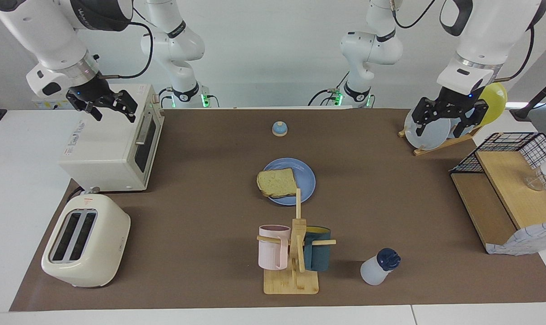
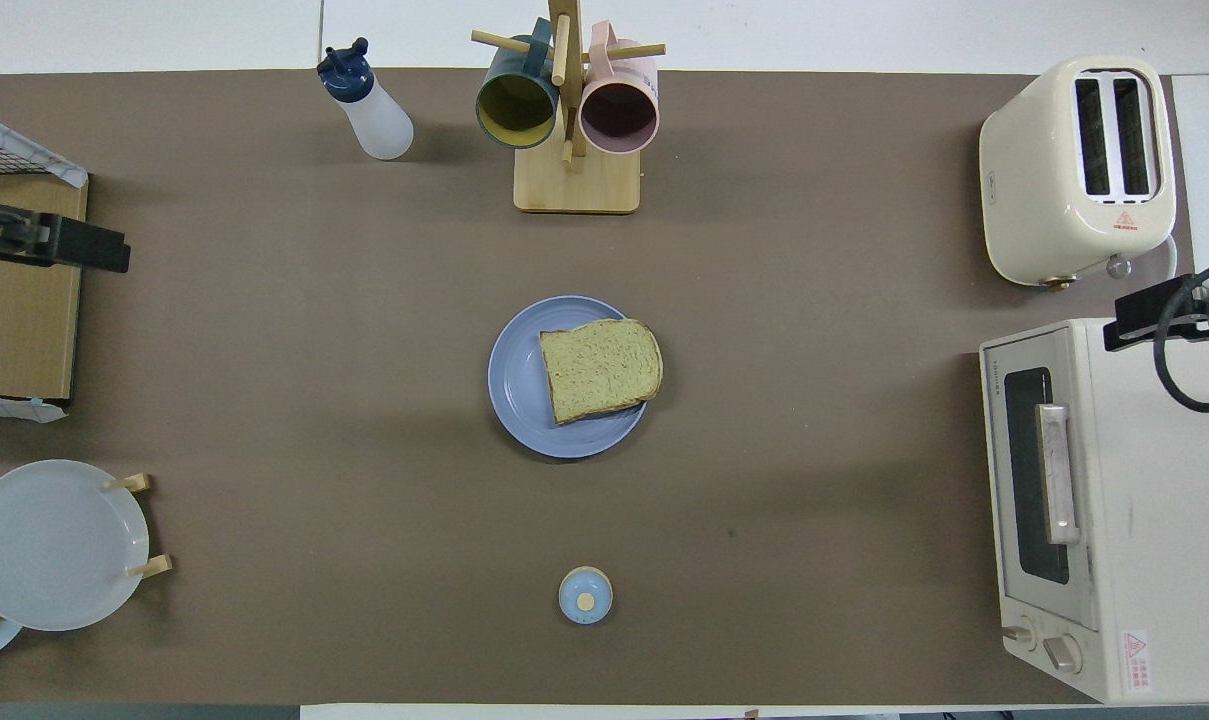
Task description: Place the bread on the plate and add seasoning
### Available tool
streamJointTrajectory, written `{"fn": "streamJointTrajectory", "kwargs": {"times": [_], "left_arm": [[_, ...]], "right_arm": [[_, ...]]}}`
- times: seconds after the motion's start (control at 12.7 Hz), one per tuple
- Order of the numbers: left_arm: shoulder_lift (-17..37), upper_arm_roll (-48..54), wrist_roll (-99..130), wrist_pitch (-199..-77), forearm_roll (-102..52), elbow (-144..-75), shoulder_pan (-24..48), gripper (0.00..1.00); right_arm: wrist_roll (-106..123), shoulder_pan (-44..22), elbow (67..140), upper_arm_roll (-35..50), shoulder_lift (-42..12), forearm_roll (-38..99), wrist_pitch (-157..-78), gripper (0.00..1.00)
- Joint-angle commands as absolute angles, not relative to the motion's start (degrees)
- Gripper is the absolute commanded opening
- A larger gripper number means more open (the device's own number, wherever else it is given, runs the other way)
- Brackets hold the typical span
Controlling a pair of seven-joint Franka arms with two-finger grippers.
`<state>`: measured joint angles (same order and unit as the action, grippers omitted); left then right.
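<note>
The bread (image 1: 277, 182) lies flat on the blue plate (image 1: 305, 179) at the middle of the mat, its edge hanging a little over the rim toward the right arm's end; the bread (image 2: 600, 369) and the plate (image 2: 518, 370) also show in the overhead view. The seasoning bottle (image 1: 379, 267) (image 2: 367, 103) stands farther from the robots, beside the mug tree toward the left arm's end, untouched. My right gripper (image 1: 112, 113) (image 2: 1129, 318) is open and empty, raised over the toaster oven. My left gripper (image 1: 444, 128) (image 2: 99, 250) is open and empty, raised near the wire shelf.
A mug tree (image 1: 295, 253) with a pink and a teal mug stands farther than the plate. A bell (image 1: 279, 129) sits nearer the robots. Toaster oven (image 1: 114, 144) and toaster (image 1: 85, 241) are at the right arm's end; plate rack (image 1: 428, 131) and wire shelf (image 1: 507, 194) at the left arm's.
</note>
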<state>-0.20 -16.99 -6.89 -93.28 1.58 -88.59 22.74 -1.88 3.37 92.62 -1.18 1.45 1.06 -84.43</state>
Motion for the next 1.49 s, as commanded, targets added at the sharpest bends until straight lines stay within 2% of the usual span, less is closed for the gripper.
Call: {"fn": "streamJointTrajectory", "kwargs": {"times": [0.0,0.39,0.47,0.79,0.87,1.1,1.26,1.42], "left_arm": [[-2.11,-16.35,-8.35,-88.43,0.79,-90.09,23.02,1.0],[-3.59,-16.09,-8.43,-88.51,1.23,-91.14,20.06,1.0],[-3.52,-14.6,-8.09,-88.85,1.23,-91.06,17.34,1.0],[-3.25,4.87,-8.35,-88.51,0.79,-91.05,-3.46,1.0],[-3.16,7.36,-8.35,-88.16,0.53,-91.14,-6.39,1.0],[-3.78,5.9,-6.25,-86.14,0.35,-90.88,-4.23,1.0],[-6.05,1.17,-5.71,-82.2,0.61,-91.14,0.86,1.0],[-7.9,0.53,-5.8,-83.74,0.62,-96.73,1.41,1.0]], "right_arm": [[-0.62,4.13,92.99,-0.97,2.11,1.93,-83.85,1.0],[-0.62,4.13,92.99,-0.88,2.11,1.93,-83.85,1.0],[-0.62,4.13,92.99,-0.97,2.11,1.93,-83.85,1.0],[-0.62,4.13,92.99,-0.97,2.11,1.93,-83.85,1.0],[-0.62,4.13,92.99,-0.88,2.11,1.93,-83.85,1.0],[-0.62,4.13,92.99,-0.97,2.11,1.93,-83.85,1.0],[-0.62,4.13,92.99,-0.97,2.11,1.93,-83.85,1.0],[-0.62,4.13,92.99,-0.97,2.11,1.93,-83.85,1.0]]}}
